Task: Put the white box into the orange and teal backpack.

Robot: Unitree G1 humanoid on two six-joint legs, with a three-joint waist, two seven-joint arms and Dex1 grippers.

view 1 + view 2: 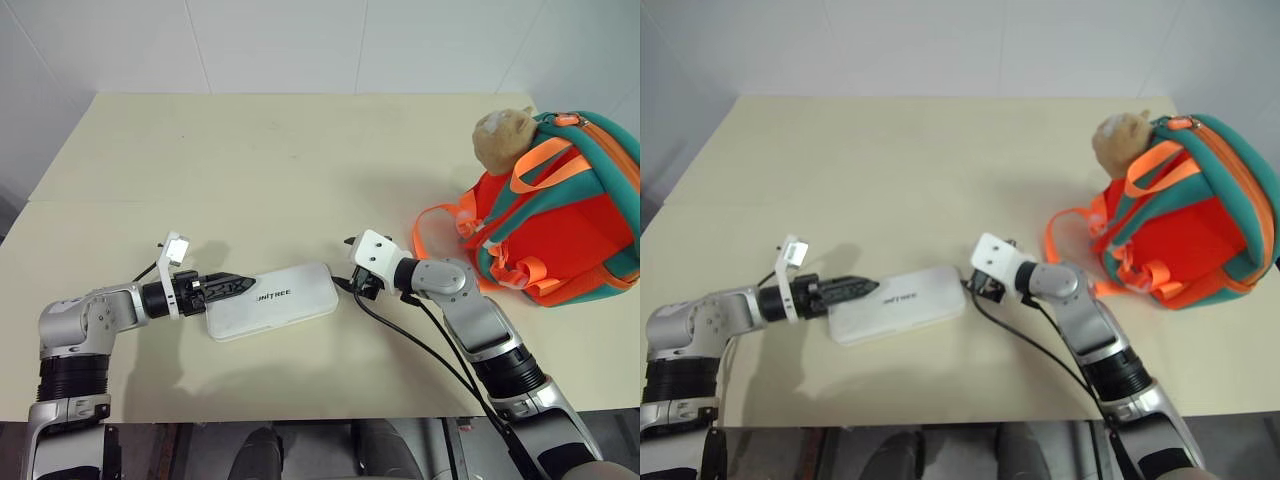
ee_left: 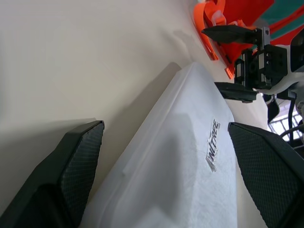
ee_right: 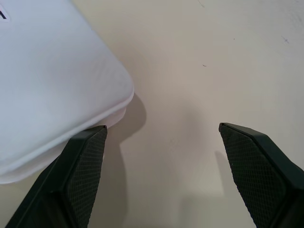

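Note:
The white box (image 1: 272,300), flat with dark lettering on its lid, lies on the table a little left of centre. My left gripper (image 1: 236,285) is open over the box's left end, and in the left wrist view the box (image 2: 190,156) lies between its two spread fingers (image 2: 76,166). At the box's right end my right gripper (image 1: 352,284) is also open; one of its fingertips (image 3: 90,142) sits beside the box's rounded corner (image 3: 57,80). The orange and teal backpack (image 1: 570,225) stands at the far right with a tan plush toy (image 1: 500,135) on top.
The cream table (image 1: 250,160) stretches back to a white wall. Orange straps (image 1: 440,225) trail from the backpack toward my right wrist. A black cable (image 1: 420,345) runs along my right forearm over the table. The table's front edge is close below both arms.

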